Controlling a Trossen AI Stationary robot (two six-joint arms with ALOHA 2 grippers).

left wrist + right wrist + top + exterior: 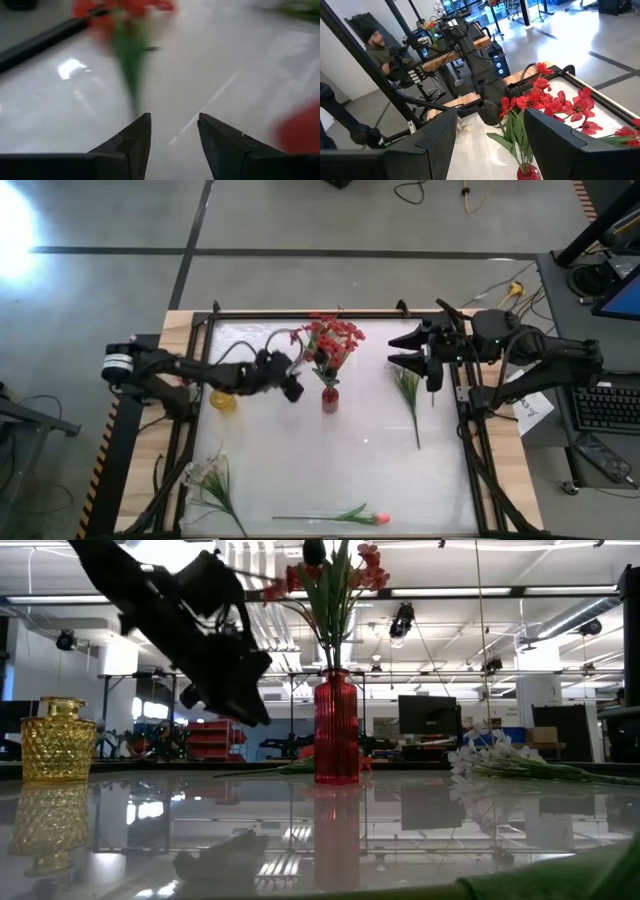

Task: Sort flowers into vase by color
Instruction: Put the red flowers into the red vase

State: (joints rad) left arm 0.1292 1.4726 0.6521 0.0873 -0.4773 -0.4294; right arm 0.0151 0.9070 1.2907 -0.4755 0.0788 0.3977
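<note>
Red flowers (pixel 335 338) stand with their stems in a red vase (pixel 330 399) at the table's middle. My left gripper (pixel 293 390) hovers open just left of that vase, holding nothing; its wrist view shows the blurred red flowers (pixel 125 12) ahead of the gripper (pixel 172 132). An empty yellow vase (pixel 224 401) stands left of it. My right gripper (pixel 398 351) is open above the table's far right, over the head of a green-stemmed spray (pixel 410 392) lying flat. A white spray (pixel 208 478) lies near the left corner. A pink bud flower (pixel 345 517) lies along the near edge.
A black frame (pixel 300 317) rims the white table top. In the low view the left arm (pixel 190 630) hangs between the yellow vase (pixel 58 740) and the red vase (pixel 336 730). A person (pixel 375 42) sits beyond the table. Bare surface lies between the vases and the near edge.
</note>
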